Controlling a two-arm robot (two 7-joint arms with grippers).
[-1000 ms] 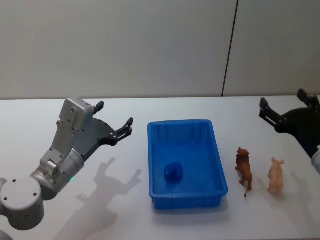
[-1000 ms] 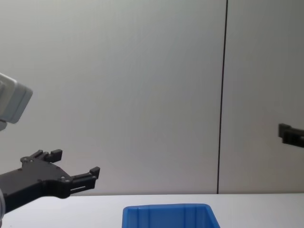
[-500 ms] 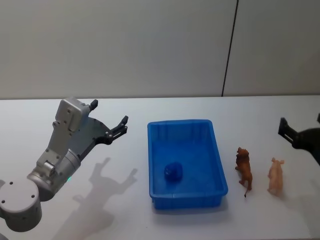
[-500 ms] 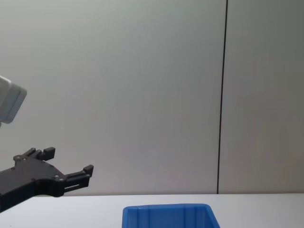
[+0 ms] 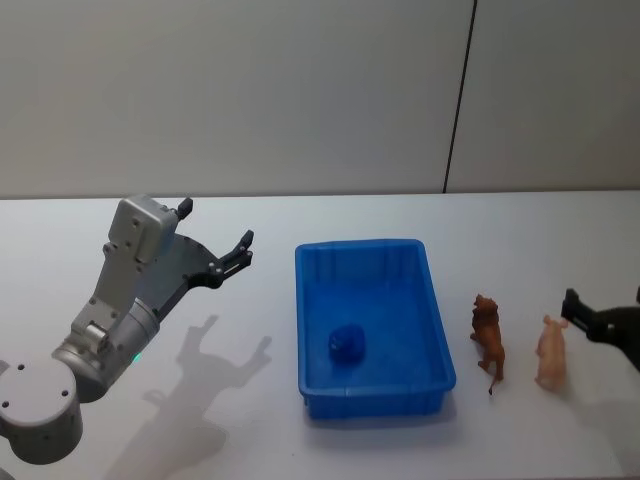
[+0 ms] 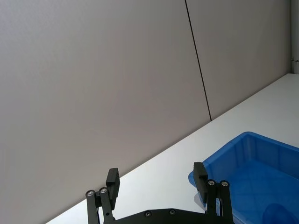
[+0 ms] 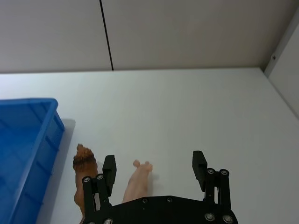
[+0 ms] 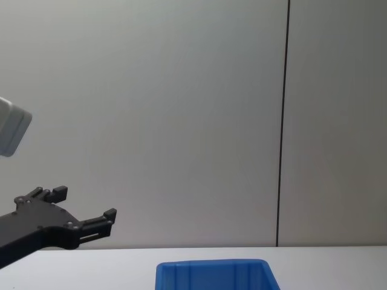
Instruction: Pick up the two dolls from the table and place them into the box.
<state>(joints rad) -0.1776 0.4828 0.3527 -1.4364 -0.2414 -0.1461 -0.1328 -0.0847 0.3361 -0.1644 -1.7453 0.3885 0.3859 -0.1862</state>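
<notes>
The pig doll stands on the counter right of the box, beside the lion doll, with its long axis near-to-far. My right end effector is released and just right of the pig doll, so it is the nearer arm. The left end effector is released and parked left of the box.

Left gripper: fingers spread apart, raised over the table's left side, well apart from the box.
Box: blue rim at the bottom edge, centre.
Table: pale strip on both sides of the box.
Wall seam: dark, vertical.
</notes>
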